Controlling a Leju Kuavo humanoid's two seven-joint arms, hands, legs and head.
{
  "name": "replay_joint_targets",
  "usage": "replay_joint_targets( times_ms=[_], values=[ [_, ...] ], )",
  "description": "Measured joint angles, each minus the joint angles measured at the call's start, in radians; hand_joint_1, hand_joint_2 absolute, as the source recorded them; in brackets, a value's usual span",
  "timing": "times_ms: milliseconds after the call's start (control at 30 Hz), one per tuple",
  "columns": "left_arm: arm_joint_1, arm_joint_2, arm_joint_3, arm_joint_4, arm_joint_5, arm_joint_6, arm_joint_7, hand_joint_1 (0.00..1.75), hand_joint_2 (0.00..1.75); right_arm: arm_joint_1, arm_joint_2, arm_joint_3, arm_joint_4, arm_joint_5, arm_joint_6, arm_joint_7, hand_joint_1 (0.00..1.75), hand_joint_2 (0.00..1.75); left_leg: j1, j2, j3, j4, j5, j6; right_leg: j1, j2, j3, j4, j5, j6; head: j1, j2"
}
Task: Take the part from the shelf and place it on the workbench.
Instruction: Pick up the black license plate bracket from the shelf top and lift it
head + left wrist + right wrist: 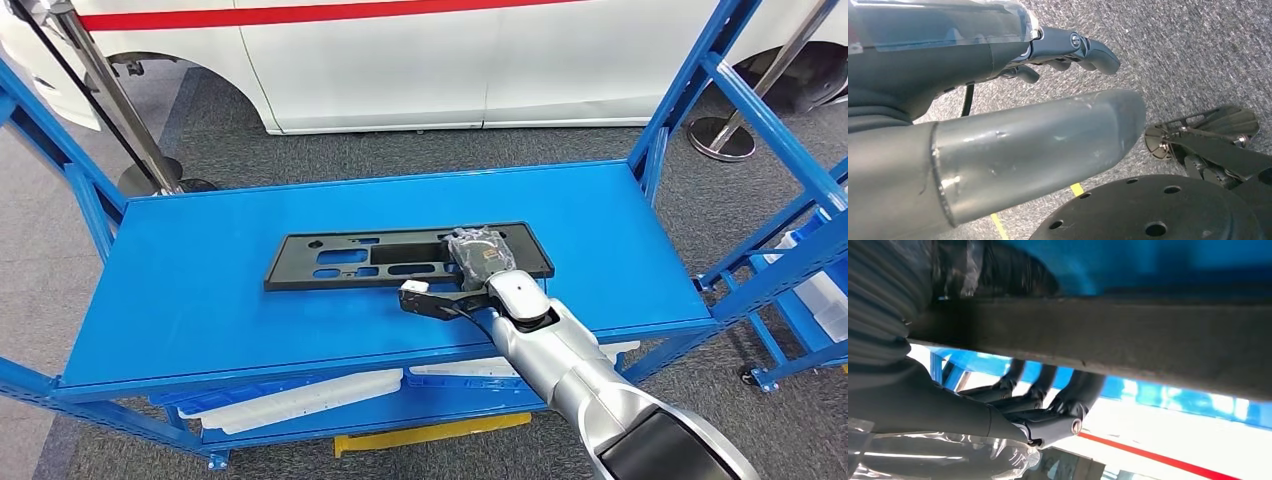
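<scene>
One flat black part (400, 256), a long rectangular plate with cut-out openings, is seen held just over the top level of the blue shelf (200, 290), roughly at its middle and with its long side running across the head view. The right hand (478, 260) is laid over the right portion of the part, reached there by the silver right arm (560, 360) from below. In the right wrist view the dark fingers (1048, 400) are curled up against the near edge of the part (1128, 340), so the plate is gripped between fingers and thumb; the plate itself is seen held just off the shelf surface.

The left hand (1063, 52) is shown in the left wrist view hanging over grey carpet (1198, 50), with nothing in it and its fingers loosely curved and apart.

White trays (300, 400) are stored on the lower level of the shelf. Behind the shelf, a white vehicle body with a red stripe (420, 60) is parked.
</scene>
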Motion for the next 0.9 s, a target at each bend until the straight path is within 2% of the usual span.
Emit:
replay_joint_targets(
  times_ms=[200,667,800,900],
  values=[
    [0.002,0.000,-0.001,0.000,0.006,0.001,0.004,0.00,0.00,0.001,-0.004,-0.001,0.000,-0.008,-0.012,0.000,1.62,1.75,0.001,0.000,0.001,0.000,0.000,0.000,0.000,0.000,0.000,0.000,0.000,0.000,0.000,0.000],
    [0.002,0.000,-0.010,0.000,0.010,-0.003,0.001,0.00,0.00,0.003,-0.009,-0.005,0.000,-0.018,-0.010,-0.008,1.75,1.75,0.001,0.000,0.002,0.000,0.000,0.000,-0.001,0.000,0.002,0.000,0.000,0.000,0.000,0.000],
    [0.002,0.000,-0.012,0.000,0.013,-0.006,-0.002,0.00,1.75,0.004,-0.009,-0.008,-0.002,-0.022,-0.008,-0.008,1.75,1.75,0.001,0.000,0.003,0.000,0.000,0.000,-0.001,0.000,0.002,0.000,0.000,0.000,0.000,0.000],
    [0.002,0.000,-0.015,0.001,0.021,-0.010,-0.011,0.00,1.75,0.005,-0.010,-0.009,-0.003,-0.029,-0.008,-0.008,1.75,1.75,0.001,0.000,0.003,0.000,0.000,0.000,-0.001,0.000,0.002,0.000,0.000,0.000,0.000,0.000]
  ],
)
